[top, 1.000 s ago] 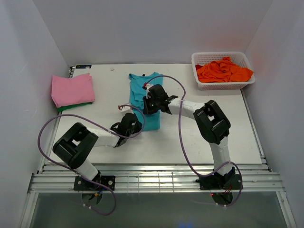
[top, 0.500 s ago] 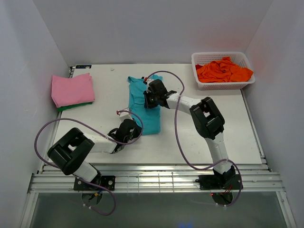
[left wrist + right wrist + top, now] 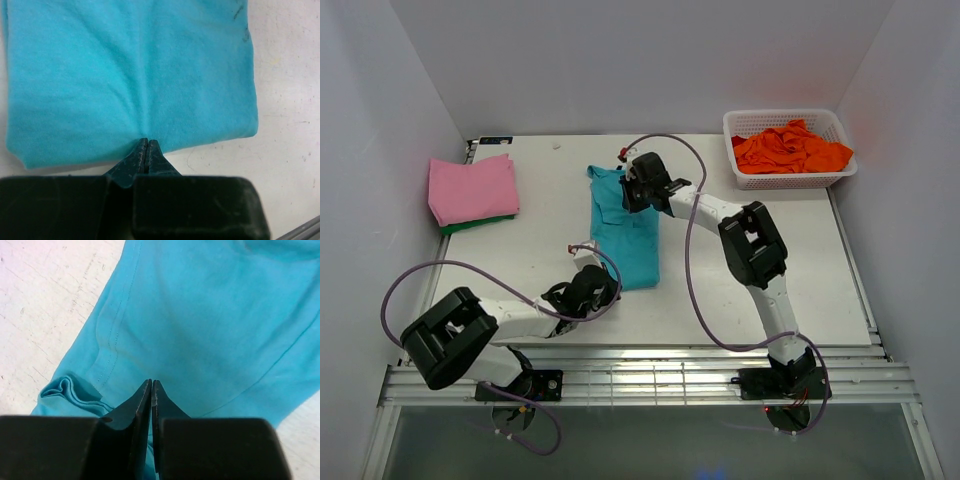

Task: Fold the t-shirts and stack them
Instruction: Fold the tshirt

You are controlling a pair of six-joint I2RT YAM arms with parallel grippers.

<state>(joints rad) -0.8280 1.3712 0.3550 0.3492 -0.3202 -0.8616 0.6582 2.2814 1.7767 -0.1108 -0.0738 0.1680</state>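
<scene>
The teal t-shirt point(image 3: 628, 230) lay folded into a long strip in the middle of the surface point(image 3: 520, 260). The left end effector point(image 3: 146, 143) was closed at its near hem, where creases ran together, so it seemed to pinch the cloth. The right end effector point(image 3: 151, 385) was closed too, tips on the collar end (any cloth between them was hidden). A pink t-shirt point(image 3: 472, 188) lay on a green t-shirt point(image 3: 480, 225) at far left. Orange t-shirts point(image 3: 790, 148) filled the white basket point(image 3: 795, 181).
</scene>
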